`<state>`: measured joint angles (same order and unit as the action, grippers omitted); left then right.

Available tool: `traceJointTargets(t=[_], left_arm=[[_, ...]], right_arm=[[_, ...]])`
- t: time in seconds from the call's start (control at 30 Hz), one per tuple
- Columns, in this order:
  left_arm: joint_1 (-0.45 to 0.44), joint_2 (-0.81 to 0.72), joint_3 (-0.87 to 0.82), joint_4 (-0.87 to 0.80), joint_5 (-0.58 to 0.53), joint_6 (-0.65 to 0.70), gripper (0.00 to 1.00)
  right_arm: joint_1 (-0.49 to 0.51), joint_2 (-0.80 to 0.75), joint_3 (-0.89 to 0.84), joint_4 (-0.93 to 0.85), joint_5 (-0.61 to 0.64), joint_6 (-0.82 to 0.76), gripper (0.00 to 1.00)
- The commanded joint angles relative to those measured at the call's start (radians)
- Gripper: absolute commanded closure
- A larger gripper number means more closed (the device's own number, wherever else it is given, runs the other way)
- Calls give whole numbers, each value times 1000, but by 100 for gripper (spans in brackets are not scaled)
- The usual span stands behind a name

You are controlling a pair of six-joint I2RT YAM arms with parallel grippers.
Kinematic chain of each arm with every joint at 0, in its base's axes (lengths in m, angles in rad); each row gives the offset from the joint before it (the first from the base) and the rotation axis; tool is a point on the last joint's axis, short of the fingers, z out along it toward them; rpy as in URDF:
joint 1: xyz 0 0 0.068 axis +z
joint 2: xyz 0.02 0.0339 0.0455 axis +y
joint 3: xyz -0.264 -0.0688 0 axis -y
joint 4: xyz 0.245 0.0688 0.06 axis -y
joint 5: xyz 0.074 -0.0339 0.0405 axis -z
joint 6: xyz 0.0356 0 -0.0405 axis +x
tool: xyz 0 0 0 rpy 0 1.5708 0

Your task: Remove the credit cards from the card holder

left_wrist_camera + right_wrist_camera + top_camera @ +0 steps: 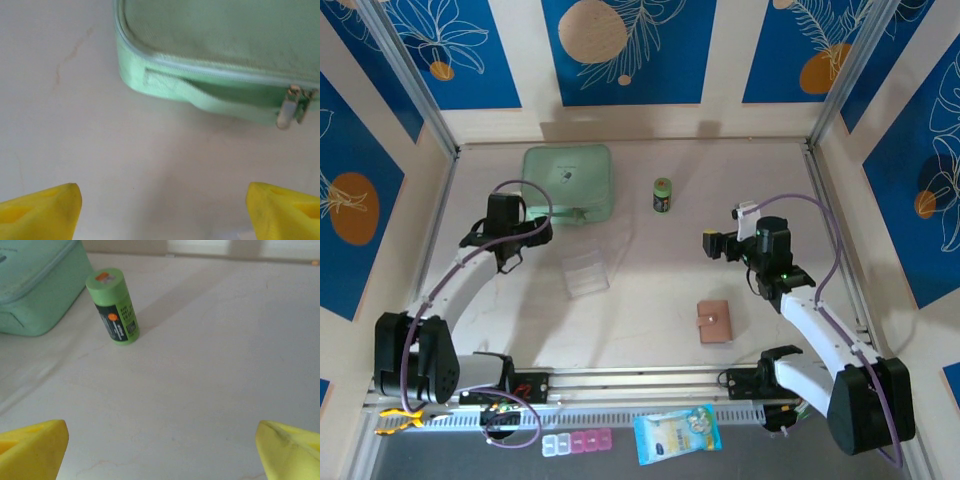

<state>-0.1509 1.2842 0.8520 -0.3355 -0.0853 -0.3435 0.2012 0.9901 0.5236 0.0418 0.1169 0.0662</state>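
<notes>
From where I stood, the top camera hung above and behind both arm bases and looked down the whole table [650,300] toward the far wall, from well back. The left wrist camera sat low and very close, facing the near side of the mint-green zip case [210,60]. The right wrist camera, low but farther off, faced a small green bottle [114,307] with a corner of that same case at its left edge, so all three views shared the case.

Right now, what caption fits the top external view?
Open left gripper by mint case, open right gripper near green bottle; closed card holder lies untouched.
</notes>
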Motion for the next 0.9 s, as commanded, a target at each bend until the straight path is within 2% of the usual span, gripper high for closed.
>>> traceJointTargets(t=[0.0,0.07,0.17,0.47,0.57,0.87], left_arm=[[-24,-22,39,-138,114,-77,17],[-39,-29,48,-179,95,-123,27],[-54,-52,46,-221,101,-184,34],[-123,-69,12,-295,141,-252,55],[-157,-51,2,-296,123,-266,62],[-209,60,9,-295,98,-291,67]], right_arm=[[17,-10,36,-77,1,28,4],[28,-8,43,-84,-24,46,4],[58,-2,54,-99,-61,58,4],[154,-30,32,-104,22,83,5],[168,-45,8,-81,42,86,5],[170,-58,16,-118,58,61,5]])
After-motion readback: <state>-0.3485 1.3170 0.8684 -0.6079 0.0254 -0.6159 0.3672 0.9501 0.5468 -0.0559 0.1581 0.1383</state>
